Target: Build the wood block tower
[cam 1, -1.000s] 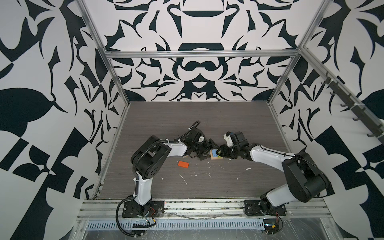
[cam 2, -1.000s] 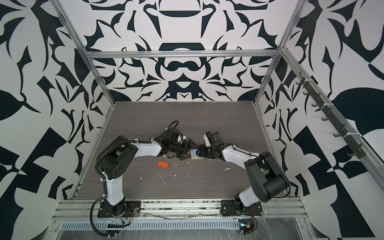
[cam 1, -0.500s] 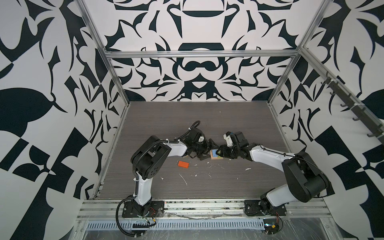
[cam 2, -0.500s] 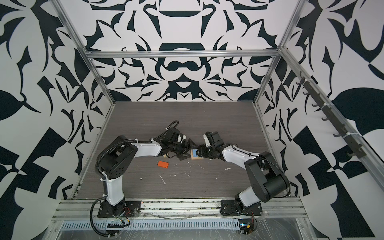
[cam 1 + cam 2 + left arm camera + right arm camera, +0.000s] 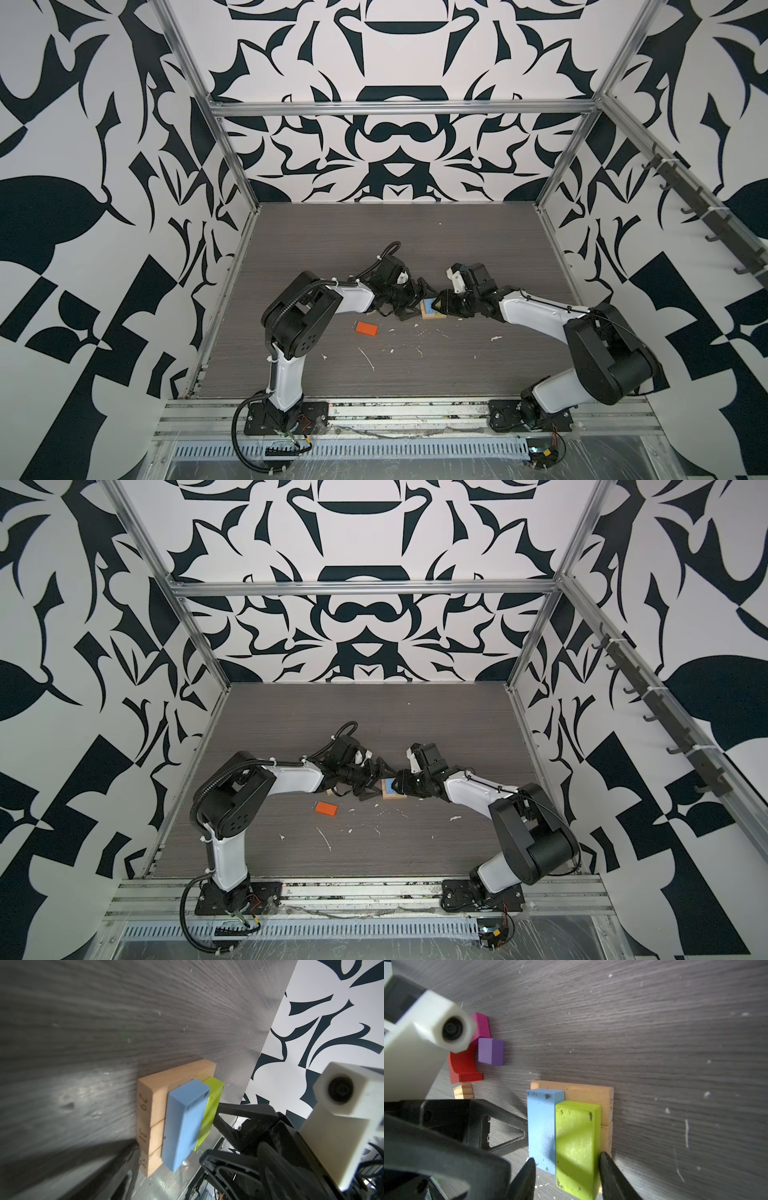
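Observation:
The wood block tower is a base of tan planks (image 5: 589, 1093) lying flat, with a blue block (image 5: 542, 1126) and a lime block (image 5: 575, 1142) side by side on top; in both top views it is mid-table (image 5: 429, 309). My right gripper (image 5: 566, 1167) is part open at the lime block's side, with no fingertip against the blue block's outer side. My left gripper (image 5: 415, 302) stands open just left of the tower, with one finger (image 5: 506, 1132) beside the tan base. An orange block (image 5: 366, 328) lies alone on the table to the left.
A magenta piece (image 5: 481, 1024), a purple cube (image 5: 491, 1051), a red arch (image 5: 463, 1068) and a small tan cube (image 5: 463, 1091) lie close together beside the tower, under my left arm. White crumbs (image 5: 368, 359) are scattered over the front of the table.

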Controlling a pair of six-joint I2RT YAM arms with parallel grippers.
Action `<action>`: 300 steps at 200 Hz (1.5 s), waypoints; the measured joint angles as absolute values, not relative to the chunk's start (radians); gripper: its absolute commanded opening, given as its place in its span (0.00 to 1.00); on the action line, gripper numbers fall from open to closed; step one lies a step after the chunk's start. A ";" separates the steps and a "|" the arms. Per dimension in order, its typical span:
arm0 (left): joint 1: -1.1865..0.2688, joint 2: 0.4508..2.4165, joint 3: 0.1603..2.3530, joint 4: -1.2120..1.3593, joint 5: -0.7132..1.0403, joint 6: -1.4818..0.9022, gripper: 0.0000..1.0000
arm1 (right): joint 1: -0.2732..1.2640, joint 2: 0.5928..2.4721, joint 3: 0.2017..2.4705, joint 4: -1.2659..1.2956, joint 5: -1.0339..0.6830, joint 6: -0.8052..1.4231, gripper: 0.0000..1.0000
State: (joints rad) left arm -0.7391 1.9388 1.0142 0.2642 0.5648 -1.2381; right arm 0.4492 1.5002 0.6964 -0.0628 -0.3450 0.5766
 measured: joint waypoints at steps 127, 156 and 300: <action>-0.739 1.939 1.014 0.264 0.565 -1.238 0.91 | 0.450 1.500 0.696 -0.062 -0.345 0.577 0.53; -0.739 1.939 1.015 0.264 0.565 -1.238 0.91 | 0.450 1.500 0.696 -0.062 -0.346 0.577 0.53; -0.743 1.938 1.014 0.266 0.567 -1.238 0.91 | 0.460 1.460 0.677 -0.056 -0.302 0.576 0.52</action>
State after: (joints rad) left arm -0.7425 1.9385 1.0142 0.2657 0.5667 -1.2377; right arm 0.4603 1.4601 0.6773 -0.0559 -0.3016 0.5762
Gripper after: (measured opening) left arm 0.911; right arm 0.523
